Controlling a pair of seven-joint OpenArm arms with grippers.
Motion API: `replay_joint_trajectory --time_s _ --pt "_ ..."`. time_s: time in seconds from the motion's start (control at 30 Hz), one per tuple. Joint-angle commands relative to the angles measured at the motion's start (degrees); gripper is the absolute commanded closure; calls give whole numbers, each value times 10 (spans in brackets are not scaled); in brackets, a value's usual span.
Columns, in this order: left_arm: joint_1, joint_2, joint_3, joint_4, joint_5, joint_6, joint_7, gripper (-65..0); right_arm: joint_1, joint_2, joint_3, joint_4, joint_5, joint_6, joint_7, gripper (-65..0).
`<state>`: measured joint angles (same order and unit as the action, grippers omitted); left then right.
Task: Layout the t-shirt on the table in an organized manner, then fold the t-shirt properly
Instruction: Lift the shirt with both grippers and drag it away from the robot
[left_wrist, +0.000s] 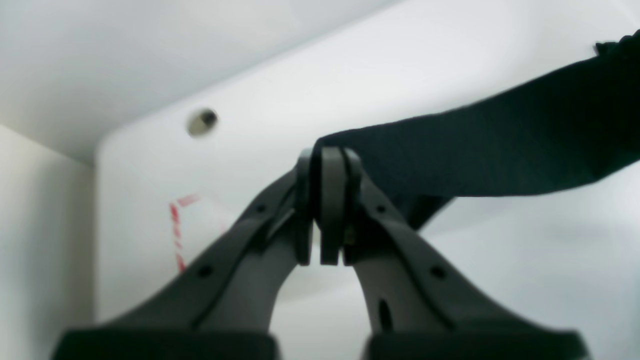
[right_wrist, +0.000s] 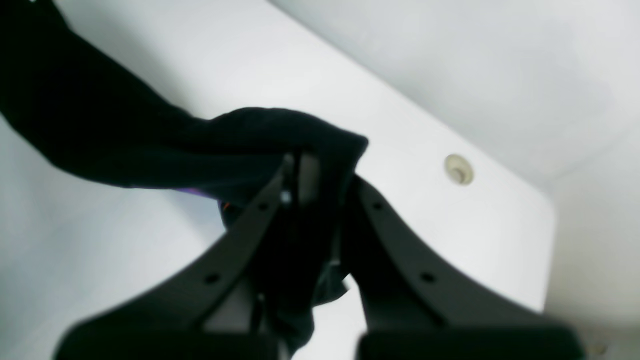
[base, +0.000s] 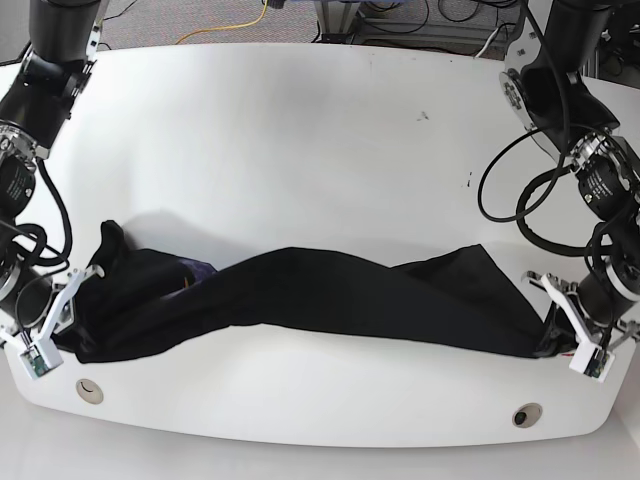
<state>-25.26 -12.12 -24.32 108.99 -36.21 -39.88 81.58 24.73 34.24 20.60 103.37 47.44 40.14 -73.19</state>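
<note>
The black t-shirt (base: 320, 295) is stretched into a long twisted band across the front of the white table (base: 300, 140). A bit of its purple patch (base: 200, 268) shows near the left end. My left gripper (base: 565, 335) is shut on the shirt's right end; in the left wrist view the gripper (left_wrist: 330, 160) pinches the cloth (left_wrist: 500, 145) above the table. My right gripper (base: 70, 320) is shut on the shirt's left end; in the right wrist view the gripper (right_wrist: 315, 165) is wrapped in bunched cloth (right_wrist: 125, 135).
Two grommet holes (base: 88, 389) (base: 526, 414) sit near the front edge, just ahead of each gripper. A red tape corner (left_wrist: 176, 230) shows in the left wrist view. Cables (base: 250, 15) lie on the floor behind the table.
</note>
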Motion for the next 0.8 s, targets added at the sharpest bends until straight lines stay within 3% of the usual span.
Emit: replay_joint_trajectory --time_s 0.0,0.13,0.33,0.77 --pt "13 -7 -17 11 -27 -1 -16 0 -31 13 31 8 17 -1 15 0" --pt "68 -29 -55 11 -52 -1 -16 0 -96 11 62 14 27 -1 16 0" --pt "134 -57 -111 11 -96 -1 -16 0 -186 -22 111 50 29 -1 16 0" --pt "264 -118 -190 11 -170 -1 -16 0 -313 -68 138 74 29 -1 15 0"
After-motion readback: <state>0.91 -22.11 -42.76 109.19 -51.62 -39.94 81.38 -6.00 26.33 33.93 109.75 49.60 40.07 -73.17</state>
